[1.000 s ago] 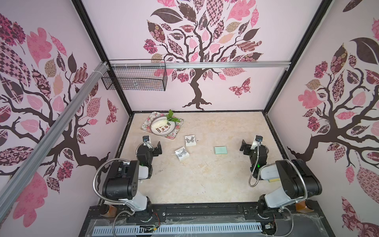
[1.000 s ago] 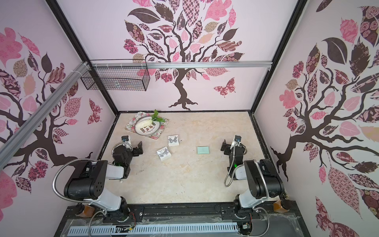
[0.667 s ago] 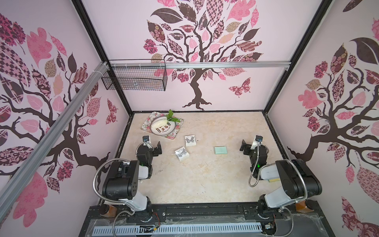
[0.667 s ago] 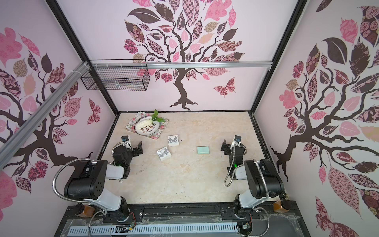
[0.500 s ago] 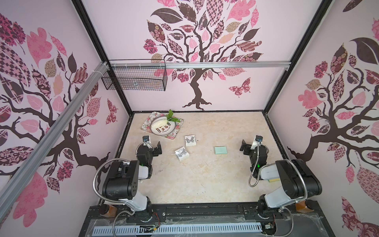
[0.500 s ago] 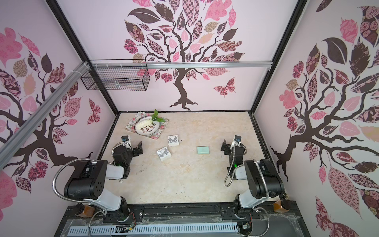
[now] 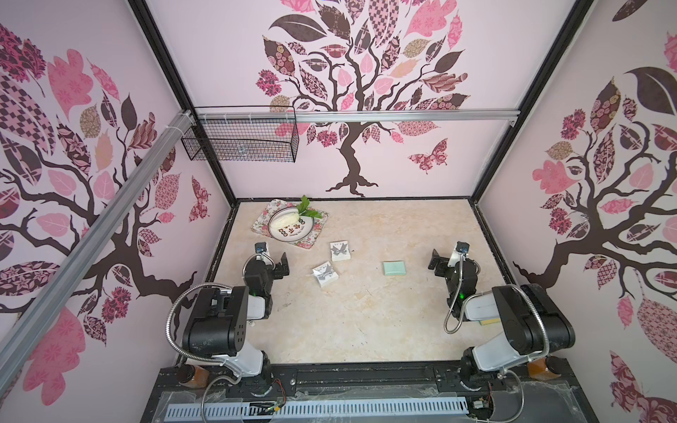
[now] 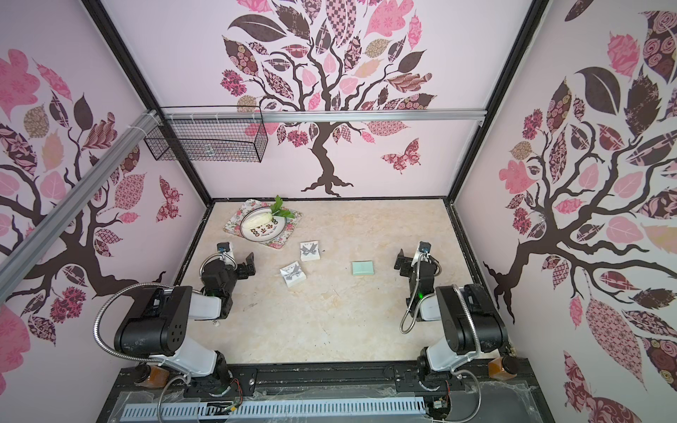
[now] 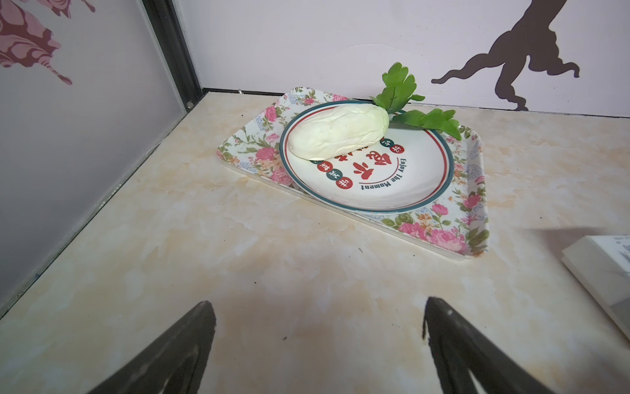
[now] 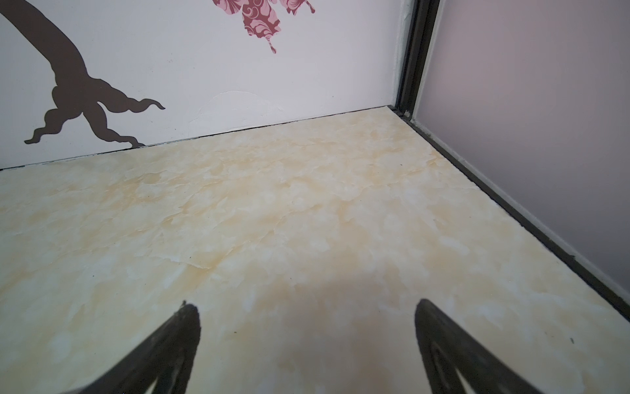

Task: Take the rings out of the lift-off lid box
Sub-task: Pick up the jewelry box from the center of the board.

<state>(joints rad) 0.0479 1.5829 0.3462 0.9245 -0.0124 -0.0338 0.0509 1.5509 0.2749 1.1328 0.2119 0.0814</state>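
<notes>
Three small closed boxes lie mid-table in both top views: two white ones with a butterfly print (image 7: 340, 251) (image 7: 325, 274) and a flat mint-green one (image 7: 394, 268). I cannot tell which is the lift-off lid box. The rings are hidden. My left gripper (image 7: 282, 262) stands open over bare table, left of the white boxes. A white box's corner (image 9: 600, 269) shows at the edge of the left wrist view, apart from the left gripper (image 9: 315, 307). My right gripper (image 7: 437, 262) is open and empty, right of the mint box. The right wrist view holds only the right gripper (image 10: 303, 305) over bare table.
A floral tray (image 7: 311, 238) at the back left carries a round plate (image 7: 289, 234) with a white toy radish (image 7: 285, 221) and green leaves. A black wire basket (image 7: 241, 139) hangs on the back wall. Walls close three sides.
</notes>
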